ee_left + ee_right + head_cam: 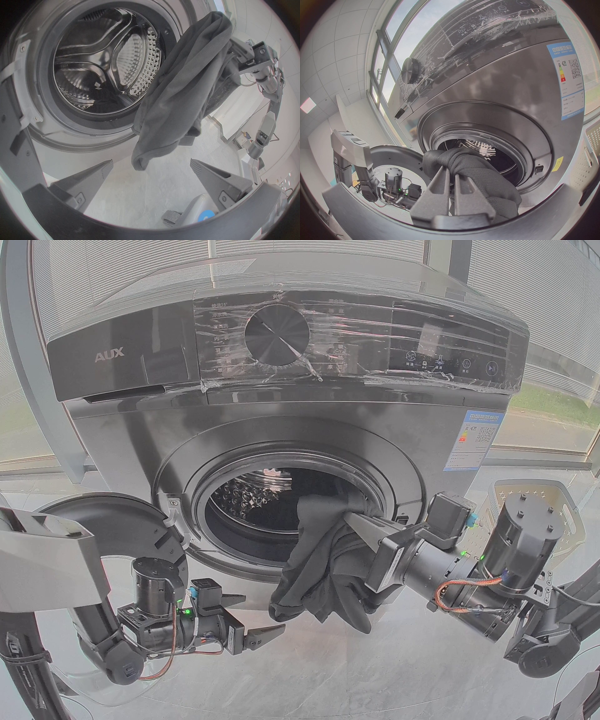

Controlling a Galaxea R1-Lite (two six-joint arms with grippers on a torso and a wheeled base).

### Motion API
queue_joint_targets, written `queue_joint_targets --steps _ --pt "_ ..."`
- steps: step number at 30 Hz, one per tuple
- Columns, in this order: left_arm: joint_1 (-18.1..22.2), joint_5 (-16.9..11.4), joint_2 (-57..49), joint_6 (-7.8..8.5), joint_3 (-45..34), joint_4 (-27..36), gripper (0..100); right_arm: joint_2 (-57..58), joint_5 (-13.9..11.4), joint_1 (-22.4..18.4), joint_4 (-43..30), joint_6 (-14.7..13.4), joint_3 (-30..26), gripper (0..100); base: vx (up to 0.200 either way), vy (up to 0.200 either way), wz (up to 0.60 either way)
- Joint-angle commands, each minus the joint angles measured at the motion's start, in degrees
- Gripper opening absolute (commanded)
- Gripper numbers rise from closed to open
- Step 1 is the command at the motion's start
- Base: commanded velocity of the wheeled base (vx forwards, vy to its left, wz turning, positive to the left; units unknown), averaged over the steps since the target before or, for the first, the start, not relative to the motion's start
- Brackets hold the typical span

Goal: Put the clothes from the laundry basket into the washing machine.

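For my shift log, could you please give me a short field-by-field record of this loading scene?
washing machine: front loader, opening faces the robot
door: swung open to the robot's left
garment: dark grey, top at the opening's rim, the rest hanging outside
right tool: shut on the garment at the opening
left tool: open, holding nothing, low in front of the machine
laundry basket: pale, perforated, on the machine's right
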State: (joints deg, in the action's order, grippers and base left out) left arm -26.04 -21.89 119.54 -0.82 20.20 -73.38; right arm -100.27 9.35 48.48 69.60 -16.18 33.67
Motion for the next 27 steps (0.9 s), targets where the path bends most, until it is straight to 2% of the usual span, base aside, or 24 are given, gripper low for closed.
queue_joint_targets --steps 1,18,24,25,27 --pt "-0.33 0.1 5.79 -0.33 2.39 -1.33 100 0.51 0.14 0.65 0.1 0.01 -0.1 0 0.0 0.0 0.0" --pt "-0.77 0.19 11.68 -0.41 9.77 -3.09 100 0.6 0.41 1.26 0.36 0.01 -0.27 0 0.0 0.0 0.0" --pt "-1.38 0.19 13.96 -0.5 10.91 -8.54 100 0.69 0.41 1.35 0.45 0.01 -1.06 0 0.0 0.0 0.0" --pt "-1.38 0.19 14.32 -0.5 10.91 -9.07 0 0.69 0.41 1.26 0.45 0.01 -1.06 0 0.0 0.0 0.0" --pt "-1.38 0.19 14.67 -0.5 10.65 -9.68 0 1.04 0.41 1.35 0.36 0.01 -1.15 0 0.0 0.0 0.0"
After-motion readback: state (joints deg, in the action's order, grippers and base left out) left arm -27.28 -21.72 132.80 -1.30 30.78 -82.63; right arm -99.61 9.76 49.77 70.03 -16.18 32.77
